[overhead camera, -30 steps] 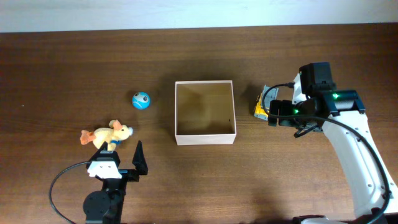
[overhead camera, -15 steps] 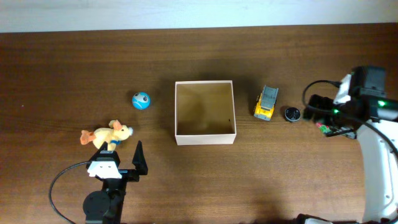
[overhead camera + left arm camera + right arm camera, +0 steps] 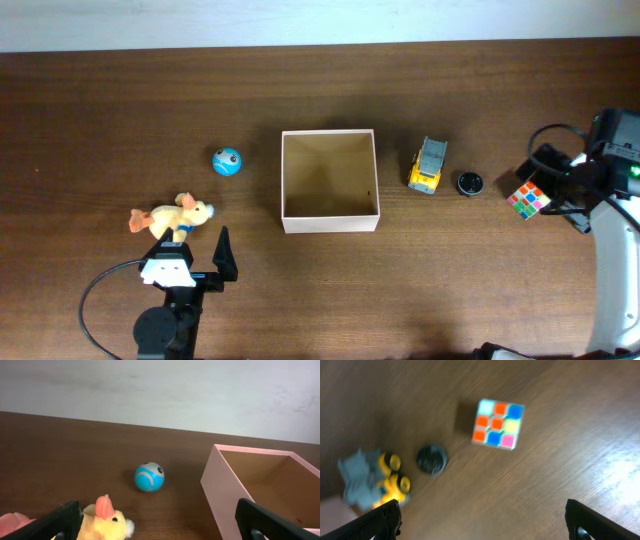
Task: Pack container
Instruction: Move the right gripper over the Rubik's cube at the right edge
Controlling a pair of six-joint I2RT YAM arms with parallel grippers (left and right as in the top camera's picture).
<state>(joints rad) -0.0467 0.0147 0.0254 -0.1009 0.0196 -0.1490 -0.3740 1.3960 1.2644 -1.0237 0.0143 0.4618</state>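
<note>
The right hand (image 3: 482, 527) has swung away rightward, wide open and empty, above a colour cube (image 3: 529, 198). The container (image 3: 330, 219) sits empty at the middle of the bench (image 3: 100, 100). Best to centre squarely over the cube before closing.

The container (image 3: 330, 222) sits in the middle of the tabletop (image 3: 120, 90). Left of it lie a ball (image 3: 227, 160) and, nearer the front edge, a plush chick (image 3: 172, 215). Right of it, in a row, are a toy truck (image 3: 428, 165), a small disc (image 3: 470, 183) and a puzzle cube (image 3: 528, 198).
</note>
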